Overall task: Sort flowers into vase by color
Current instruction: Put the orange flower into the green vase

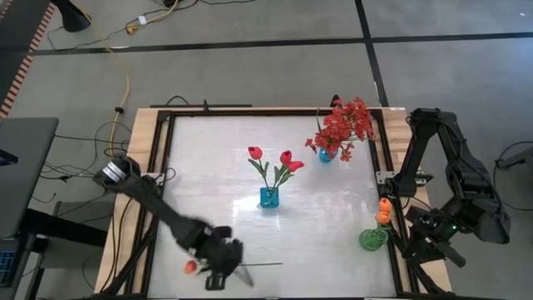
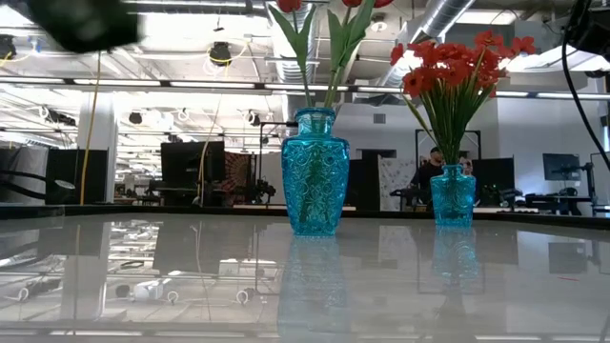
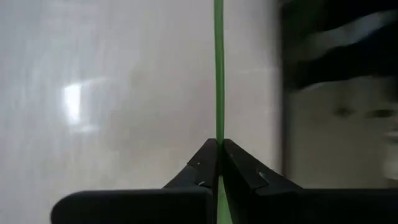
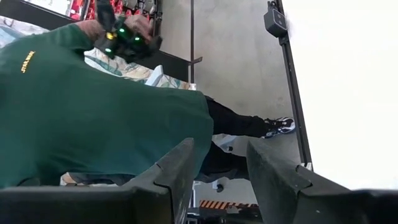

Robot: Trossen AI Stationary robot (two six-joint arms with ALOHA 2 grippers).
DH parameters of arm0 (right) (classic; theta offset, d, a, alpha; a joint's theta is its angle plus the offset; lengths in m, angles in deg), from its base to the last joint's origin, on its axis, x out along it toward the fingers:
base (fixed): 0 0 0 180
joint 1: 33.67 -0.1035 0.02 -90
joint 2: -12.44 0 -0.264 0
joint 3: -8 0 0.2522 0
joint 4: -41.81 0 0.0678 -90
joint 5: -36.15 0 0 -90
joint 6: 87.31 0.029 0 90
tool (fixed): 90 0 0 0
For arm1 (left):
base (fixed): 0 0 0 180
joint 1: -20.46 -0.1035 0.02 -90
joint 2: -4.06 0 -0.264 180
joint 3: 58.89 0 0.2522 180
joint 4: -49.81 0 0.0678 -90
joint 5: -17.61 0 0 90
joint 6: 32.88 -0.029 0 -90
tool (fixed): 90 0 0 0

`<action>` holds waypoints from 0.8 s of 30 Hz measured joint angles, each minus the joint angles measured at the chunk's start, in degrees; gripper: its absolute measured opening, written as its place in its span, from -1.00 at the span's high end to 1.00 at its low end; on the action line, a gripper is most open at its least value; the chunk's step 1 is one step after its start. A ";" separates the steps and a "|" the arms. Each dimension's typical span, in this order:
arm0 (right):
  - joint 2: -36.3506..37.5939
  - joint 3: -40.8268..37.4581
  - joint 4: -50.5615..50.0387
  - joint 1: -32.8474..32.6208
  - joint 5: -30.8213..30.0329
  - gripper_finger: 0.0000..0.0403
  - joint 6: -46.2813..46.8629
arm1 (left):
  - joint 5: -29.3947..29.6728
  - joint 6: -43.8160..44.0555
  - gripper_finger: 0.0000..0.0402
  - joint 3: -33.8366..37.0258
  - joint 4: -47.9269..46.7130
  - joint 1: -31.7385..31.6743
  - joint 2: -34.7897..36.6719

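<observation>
My left gripper (image 1: 221,260) is near the table's front edge, left of centre, shut on an orange-budded flower (image 1: 190,267) whose thin green stem (image 3: 219,74) runs toward the table's right. A blue vase (image 1: 269,197) at mid-table holds red tulips (image 1: 286,158). A second blue vase (image 2: 452,196) at the far right holds bushy red sprays (image 1: 343,125). A green vase (image 1: 371,241) at the right edge holds orange tulip buds (image 1: 384,210). My right gripper (image 4: 221,152) waits open beside the table's right edge, touching nothing. My left gripper pinches the flower's green stem (image 3: 219,138) between its two fingertips, nearer the bud end than the free end. The fingers come from above, slanting down. The stem lies about level, bud toward the table's left; whether it is clear of the table I cannot tell.
A dark frame (image 1: 166,167) runs round the white tabletop. Bare tabletop lies between the left gripper and the blue vases. Off the table's front side stands a person in a green shirt (image 4: 93,106). Cables (image 1: 125,92) trail on the floor at the back left.
</observation>
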 joint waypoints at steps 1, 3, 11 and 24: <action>0.14 0.00 0.01 0.00 0.02 0.14 0.00 | -3.28 -1.80 1.00 -1.93 -0.12 -2.11 0.71; 0.56 0.00 0.00 0.00 0.02 0.14 -0.11 | -10.39 -3.58 1.00 -6.10 0.01 -6.14 1.94; 1.21 0.00 1.59 0.00 -0.15 0.14 -4.48 | -24.05 5.87 1.00 -22.69 4.52 -17.34 3.58; 2.43 10.97 17.56 0.10 -16.31 0.14 -68.97 | -17.98 24.47 1.00 -29.95 25.75 -26.40 3.60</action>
